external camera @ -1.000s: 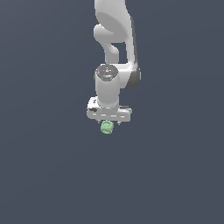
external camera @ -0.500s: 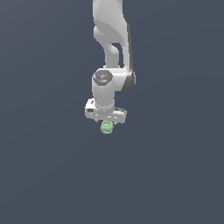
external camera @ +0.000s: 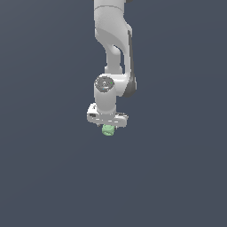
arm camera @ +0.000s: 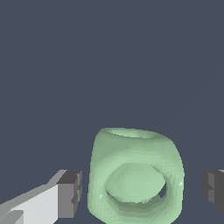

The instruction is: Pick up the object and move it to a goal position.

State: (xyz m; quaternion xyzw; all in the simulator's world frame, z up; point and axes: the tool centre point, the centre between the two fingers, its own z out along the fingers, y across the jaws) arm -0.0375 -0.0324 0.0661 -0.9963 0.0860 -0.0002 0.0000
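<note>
Gripper [arm camera: 140, 189] stands open, pads clear of the object [arm camera: 135, 177] between them.

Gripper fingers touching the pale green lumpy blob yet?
Apart. Wrist view: dark background shows between each finger pad and the pale green lumpy blob.

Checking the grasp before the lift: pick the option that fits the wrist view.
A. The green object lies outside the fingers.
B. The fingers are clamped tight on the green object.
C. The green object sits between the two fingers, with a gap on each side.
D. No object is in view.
C: in the wrist view the green object sits between the dark fingers, with floor visible on both sides, so the gripper is open.
</note>
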